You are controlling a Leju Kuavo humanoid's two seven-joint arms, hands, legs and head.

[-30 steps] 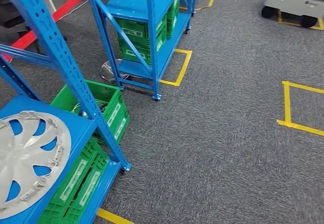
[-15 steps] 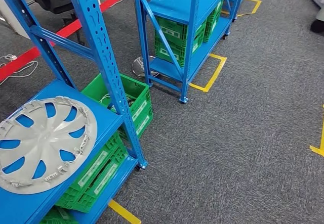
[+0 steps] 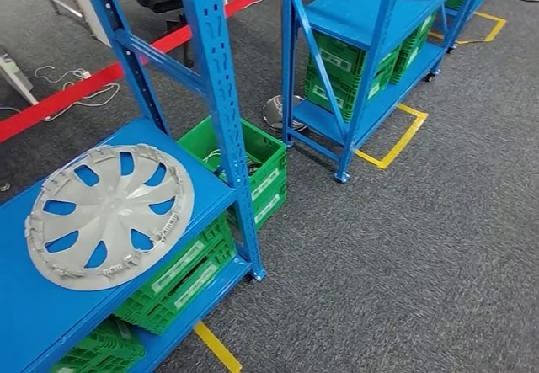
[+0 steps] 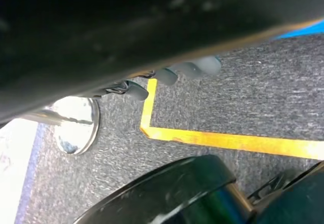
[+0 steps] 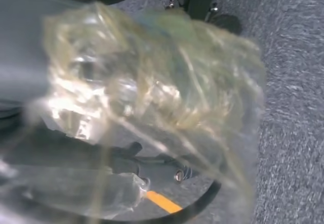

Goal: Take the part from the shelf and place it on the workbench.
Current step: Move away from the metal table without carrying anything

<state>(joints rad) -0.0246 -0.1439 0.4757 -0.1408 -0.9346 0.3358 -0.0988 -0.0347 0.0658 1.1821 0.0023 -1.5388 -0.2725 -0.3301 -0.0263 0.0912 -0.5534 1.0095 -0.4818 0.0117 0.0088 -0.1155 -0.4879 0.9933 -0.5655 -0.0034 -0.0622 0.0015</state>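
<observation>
- Since the earlier frames the whole head view has swung: the camera turned, so the near shelf (image 3: 38, 322) now sits fuller in view; the things themselves did not move.
- Nearest, the left robot hand (image 4: 179, 72) hangs over the carpet, fingers apart with nothing between them; the right robot hand (image 5: 126, 107) is blurred behind a clear wrap, so I cannot tell its state.
- Lying flat on that shelf is the part, a grey wheel cover (image 3: 108, 213).
- It looks like thin, light, fairly stiff plastic with delicate edge clips; taking it by the rim or through a spoke opening seems safest.
- Beyond stand green crates (image 3: 260, 171) and a second shelf (image 3: 356, 19).
</observation>
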